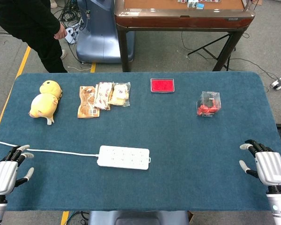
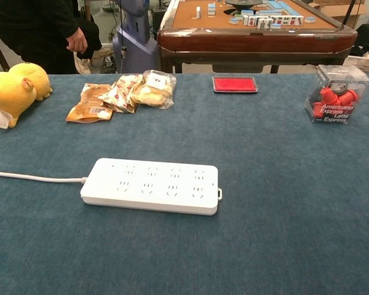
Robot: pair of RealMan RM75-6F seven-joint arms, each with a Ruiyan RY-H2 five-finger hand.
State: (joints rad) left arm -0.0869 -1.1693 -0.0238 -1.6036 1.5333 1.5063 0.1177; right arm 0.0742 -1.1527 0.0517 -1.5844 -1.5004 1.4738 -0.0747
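From my seat, the white power strip (image 1: 123, 157) lies at the near centre of the surface (image 1: 187, 140), its long axis running nine to three, its cord (image 1: 61, 152) trailing toward nine. It sits at about two o'clock from my left robot hand (image 1: 7, 171), which is nearer; the right robot hand (image 1: 267, 166) rests well apart at three. Both are released, fingers spread, holding nothing. The strip is hard, smooth plastic, flat and rounded at the corners; the surface is blue felt.

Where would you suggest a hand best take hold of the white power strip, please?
Probably across the short width of the power strip near its middle, coming down from above: it lies flat, long and low, with both long edges free. Avoid the cord end on its left.
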